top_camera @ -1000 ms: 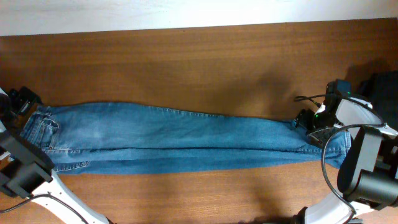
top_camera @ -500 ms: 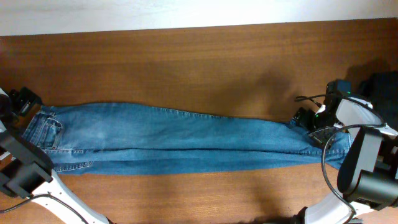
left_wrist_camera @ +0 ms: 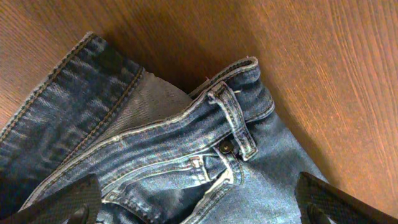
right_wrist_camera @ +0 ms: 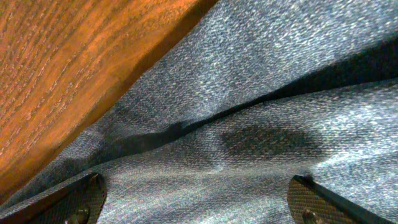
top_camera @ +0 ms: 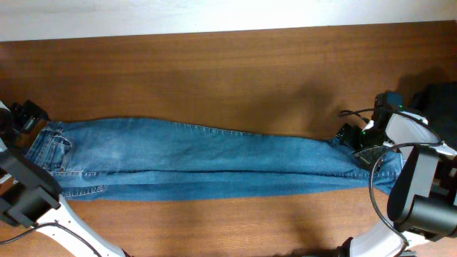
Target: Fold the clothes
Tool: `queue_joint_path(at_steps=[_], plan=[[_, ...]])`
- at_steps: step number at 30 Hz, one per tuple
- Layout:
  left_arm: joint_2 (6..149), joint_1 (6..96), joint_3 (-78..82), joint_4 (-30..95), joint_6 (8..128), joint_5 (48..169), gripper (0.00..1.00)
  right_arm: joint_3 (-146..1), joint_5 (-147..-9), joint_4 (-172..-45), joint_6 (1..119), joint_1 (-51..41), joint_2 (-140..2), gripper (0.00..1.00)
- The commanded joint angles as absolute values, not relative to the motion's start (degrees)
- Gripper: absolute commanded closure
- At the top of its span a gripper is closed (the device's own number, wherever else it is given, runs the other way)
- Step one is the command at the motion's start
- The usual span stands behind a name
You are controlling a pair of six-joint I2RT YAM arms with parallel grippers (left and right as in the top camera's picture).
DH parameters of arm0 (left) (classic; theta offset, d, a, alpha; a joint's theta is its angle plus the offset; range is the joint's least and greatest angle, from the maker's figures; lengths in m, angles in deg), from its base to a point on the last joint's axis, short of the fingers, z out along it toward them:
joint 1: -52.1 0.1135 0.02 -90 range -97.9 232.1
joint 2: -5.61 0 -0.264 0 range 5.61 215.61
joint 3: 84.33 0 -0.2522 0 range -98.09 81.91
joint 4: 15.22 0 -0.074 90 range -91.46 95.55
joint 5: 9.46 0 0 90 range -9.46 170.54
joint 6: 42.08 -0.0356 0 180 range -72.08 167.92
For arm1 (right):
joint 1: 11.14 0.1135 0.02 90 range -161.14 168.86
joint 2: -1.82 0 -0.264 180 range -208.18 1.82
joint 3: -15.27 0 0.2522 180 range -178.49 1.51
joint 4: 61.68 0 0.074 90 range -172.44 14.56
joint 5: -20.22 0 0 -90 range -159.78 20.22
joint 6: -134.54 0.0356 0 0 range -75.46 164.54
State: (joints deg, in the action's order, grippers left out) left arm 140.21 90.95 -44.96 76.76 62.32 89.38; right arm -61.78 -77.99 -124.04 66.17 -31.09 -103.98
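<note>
The blue denim jeans [top_camera: 214,164] lie stretched flat across the wooden table [top_camera: 228,71], with the waistband at the left and the leg ends at the right. My left gripper [top_camera: 27,118] is at the waistband end. In the left wrist view it [left_wrist_camera: 199,210] is open, with its fingers [left_wrist_camera: 68,200] wide apart over the waistband, a belt loop [left_wrist_camera: 233,118] and a rivet [left_wrist_camera: 226,147]. My right gripper [top_camera: 355,139] is over the leg ends. In the right wrist view it [right_wrist_camera: 199,202] is open, its fingers [right_wrist_camera: 323,199] spread low over creased denim [right_wrist_camera: 261,93].
A dark object [top_camera: 440,100] sits at the table's right edge behind the right arm. A black cable [top_camera: 353,112] loops beside the right wrist. A white wall strip [top_camera: 214,14] runs along the back. Bare wood lies behind and in front of the jeans.
The waist end of the jeans has shifted very slightly. Both arms have stayed about where they were.
</note>
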Motion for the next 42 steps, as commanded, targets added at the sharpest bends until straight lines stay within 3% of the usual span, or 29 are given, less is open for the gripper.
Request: queue_joint_path(at_steps=[1,42], plan=[[140.5,91.1,-46.0,76.6,62.0,90.0,0.01,-58.9,-72.8,-124.3,66.0,-32.7,-107.4,0.01],[140.5,91.1,-46.0,77.1,62.0,89.9,0.01,-58.9,-75.6,-122.6,66.0,-32.7,-107.4,0.01]])
